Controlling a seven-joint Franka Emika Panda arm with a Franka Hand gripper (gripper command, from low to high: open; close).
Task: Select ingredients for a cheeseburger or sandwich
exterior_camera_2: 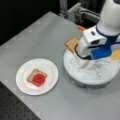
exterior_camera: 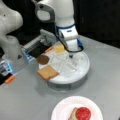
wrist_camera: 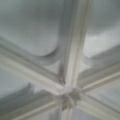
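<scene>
Claw (exterior_camera: 71,55) low over divided tray (exterior_camera: 82,68), grip state can't tell.
Sandwich (exterior_camera_2: 37,78), toast plus tomato, on plate (exterior_camera_2: 51,68).

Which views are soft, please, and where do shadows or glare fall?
In both front views everything is soft; the tray casts a dark shadow at its base, and the plate looks bright white. The wrist view is blurriest, filled by pale dividers; the gripper hangs low over them.

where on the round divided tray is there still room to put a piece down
The tray compartments toward a front view's right and bottom are bare. It is crowded along its left rim: cheese square, patty and toast sit there, and the gripper hangs over the hub.
</scene>
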